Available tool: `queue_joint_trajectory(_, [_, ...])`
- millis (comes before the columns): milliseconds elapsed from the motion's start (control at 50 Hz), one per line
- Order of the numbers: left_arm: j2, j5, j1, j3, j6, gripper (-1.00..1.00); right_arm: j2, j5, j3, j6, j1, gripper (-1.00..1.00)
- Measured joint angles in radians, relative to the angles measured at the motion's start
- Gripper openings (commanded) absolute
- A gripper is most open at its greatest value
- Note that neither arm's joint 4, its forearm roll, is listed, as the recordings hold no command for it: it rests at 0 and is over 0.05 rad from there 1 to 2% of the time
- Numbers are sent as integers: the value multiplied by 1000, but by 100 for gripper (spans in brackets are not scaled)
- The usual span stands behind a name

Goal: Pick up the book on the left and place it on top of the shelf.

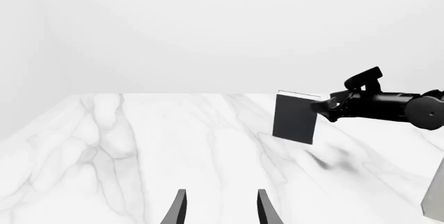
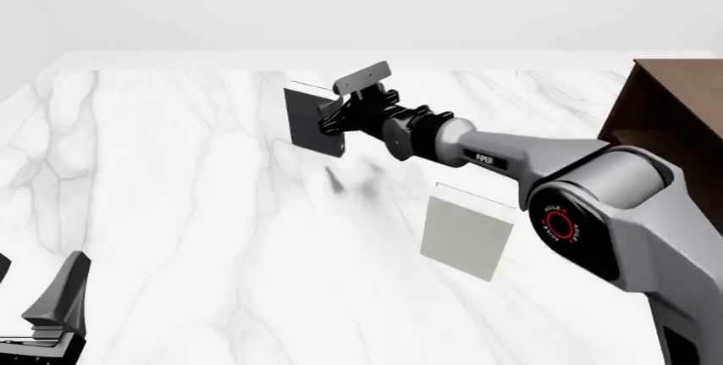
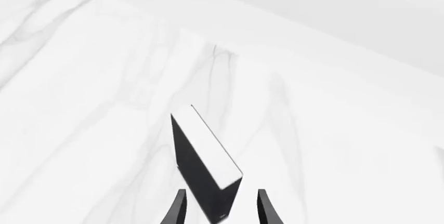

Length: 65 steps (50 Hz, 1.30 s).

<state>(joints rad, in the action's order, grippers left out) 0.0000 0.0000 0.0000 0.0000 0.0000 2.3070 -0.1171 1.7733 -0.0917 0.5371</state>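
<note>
A marble table [image 2: 169, 212] fills the scene, with wide bare surface to the left and front. The right gripper [image 2: 330, 115] reaches far across it, jaws open at the edge of the book [image 2: 310, 119], a dark charcoal book standing upright on the tabletop. A pale book [image 2: 466, 235] stands beneath the right arm. The shelf [image 2: 672, 107] stands at the far right edge. The left gripper [image 1: 219, 208] hovers low at near left, fingers parted, holding nothing.
</note>
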Motion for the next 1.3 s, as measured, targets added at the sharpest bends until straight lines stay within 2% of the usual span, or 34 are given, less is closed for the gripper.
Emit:
queue_joint_trajectory(380, [0,0,0,0,0,100,78,41,99,3,-2,100])
queue_joint_trajectory(960, [0,0,0,0,0,100,141,41,133,7,1,100])
queue_joint_trajectory(1300, [0,0,0,0,0,100,184,73,202,9,3,100])
